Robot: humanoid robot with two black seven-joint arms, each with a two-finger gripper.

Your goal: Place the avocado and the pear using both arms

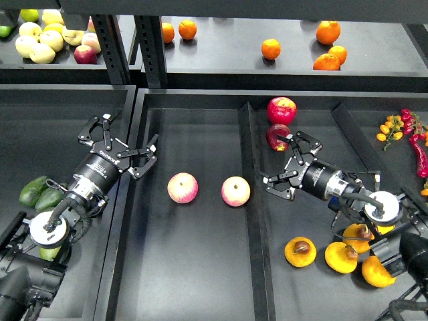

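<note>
Dark green avocados [35, 190] lie at the left edge of the left bin, beside my left arm. My left gripper [121, 144] is open and empty, up and to the right of them, over the bin divider. The pear [299, 251], a whole orange-yellow fruit with a brown stem, lies stem end up in the right compartment, with similar yellow fruits [342, 257] next to it. My right gripper [284, 164] is open and empty, well above the pear and just below a dark red apple [276, 136].
Two pink-yellow apples [182, 187] [235, 191] lie in the middle compartment. A red apple [281, 110] sits at the back. A raised divider [253, 200] separates the compartments. Oranges [270, 48] and pale apples [40, 41] are on the back shelf. Red chillies [418, 150] lie at the far right.
</note>
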